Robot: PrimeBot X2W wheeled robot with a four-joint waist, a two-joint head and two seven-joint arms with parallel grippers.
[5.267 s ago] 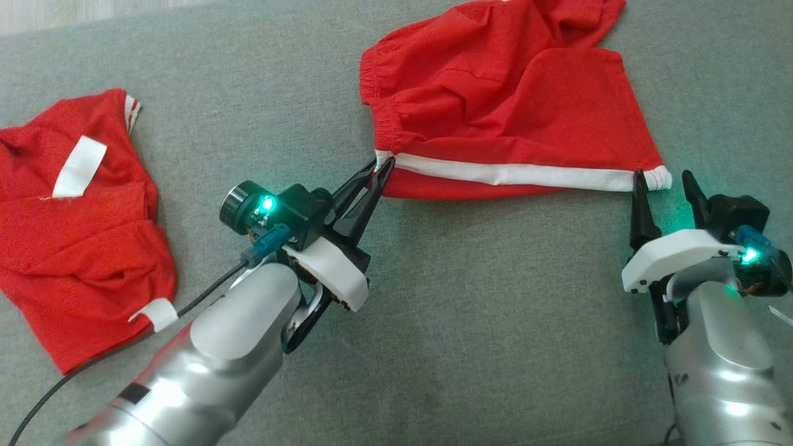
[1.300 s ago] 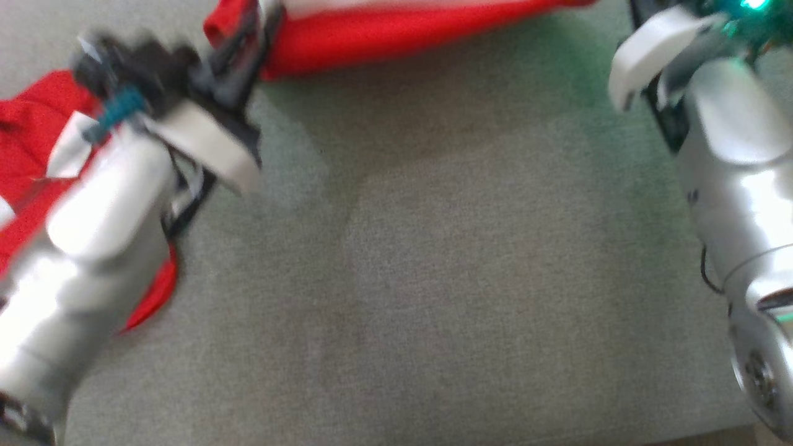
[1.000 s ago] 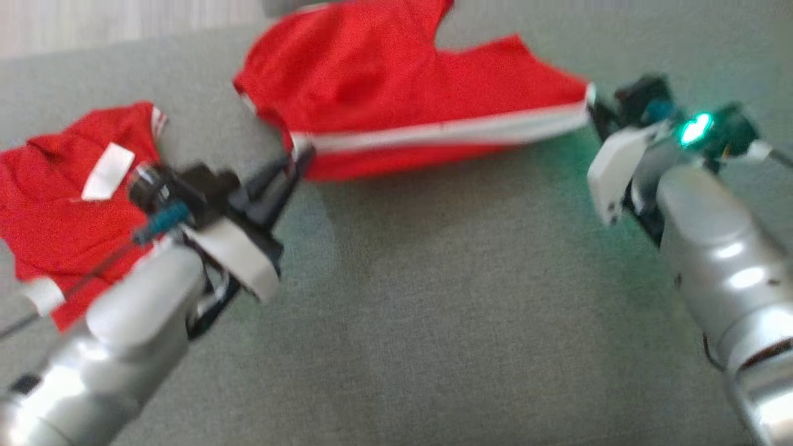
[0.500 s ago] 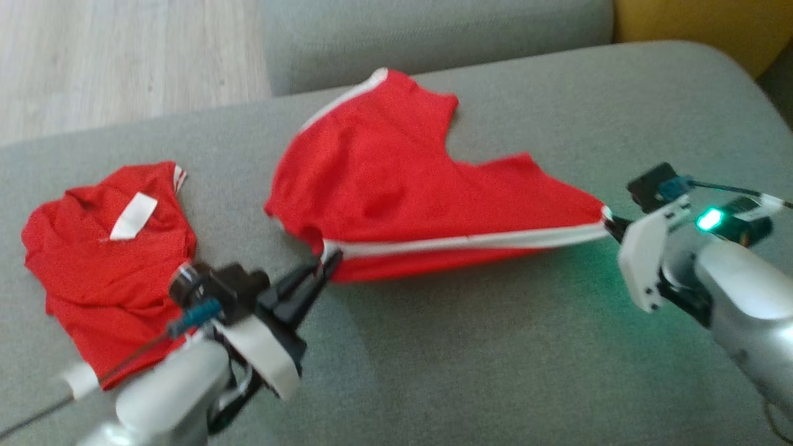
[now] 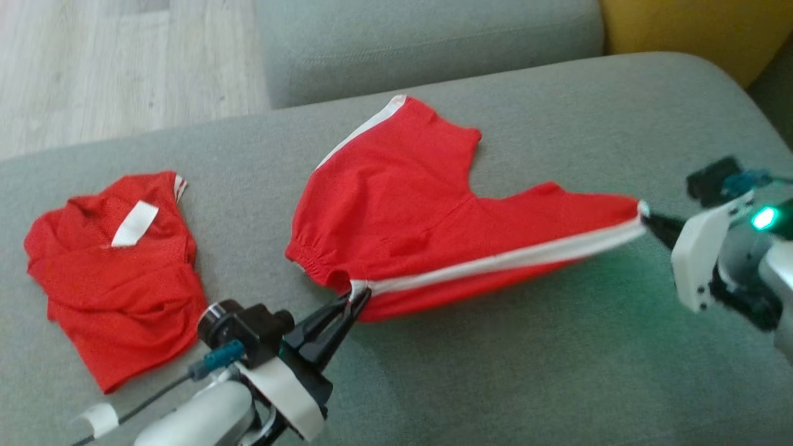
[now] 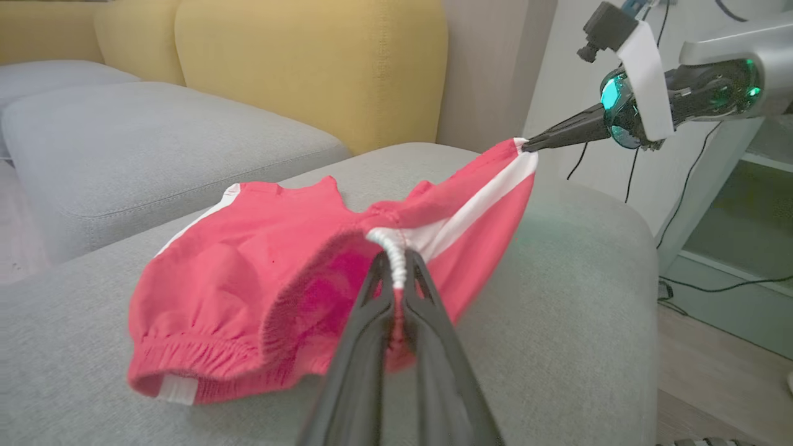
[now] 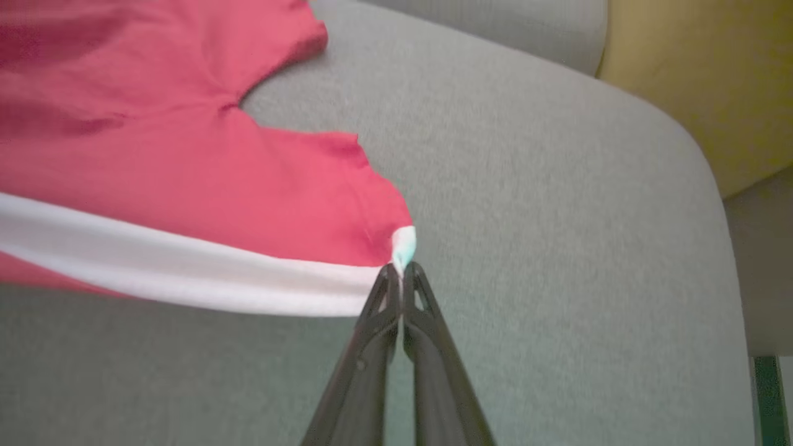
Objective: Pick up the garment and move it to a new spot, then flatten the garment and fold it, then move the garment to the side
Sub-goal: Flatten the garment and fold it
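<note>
Matt red knit garment (image 5: 396, 204) (white cloth stripe (image 5: 495, 262)), coarse grey woven cushion (image 5: 526, 371), pale wood floor (image 5: 124, 62)

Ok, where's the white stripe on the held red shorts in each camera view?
Head view: white stripe runs centre to right, from left hand to right hand.
Left wrist view: centre, rising rightward.
Right wrist view: lower left, ending mid-frame.
Shared landmark: yellow cushion.

There are two red garments (stretched garment (image 5: 421, 210), crumpled garment (image 5: 118, 272)) and two hands (left hand (image 5: 359, 295), right hand (image 5: 648, 217)).
</note>
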